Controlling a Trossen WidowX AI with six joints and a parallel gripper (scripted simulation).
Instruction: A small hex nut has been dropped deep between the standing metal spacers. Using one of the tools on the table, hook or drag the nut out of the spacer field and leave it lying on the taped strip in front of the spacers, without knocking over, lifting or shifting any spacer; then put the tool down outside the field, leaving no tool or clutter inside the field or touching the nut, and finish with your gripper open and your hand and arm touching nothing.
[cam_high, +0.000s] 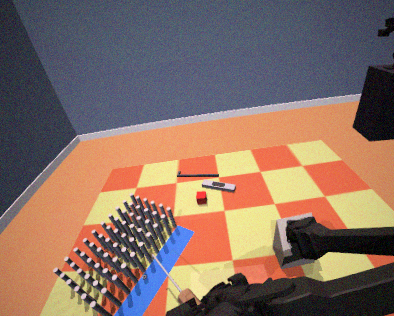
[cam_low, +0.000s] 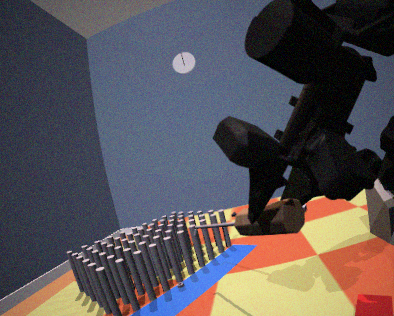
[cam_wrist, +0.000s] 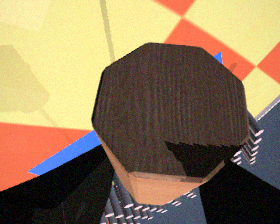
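Note:
My gripper (cam_high: 196, 300) is shut on the brown wooden handle (cam_low: 272, 217) of a thin metal rod tool (cam_high: 162, 270), low over the mat just in front of the blue taped strip (cam_high: 160, 267). The rod crosses the strip, and its tip is in the air in front of the spacers (cam_high: 117, 245), which stand upright as dark pins. A tiny grey thing that looks like the hex nut (cam_high: 144, 276) lies on the strip; it also shows in the exterior view (cam_low: 180, 284). In the wrist view the handle (cam_wrist: 169, 116) fills the middle and hides the rod and nut.
A thin dark rod (cam_high: 197, 175), a flat grey tool (cam_high: 218, 186) and a red cube (cam_high: 201, 197) lie on the checkered mat behind the spacers. A light grey block (cam_high: 287, 242) sits at my other arm's gripper. A dark box (cam_high: 375, 102) stands far right.

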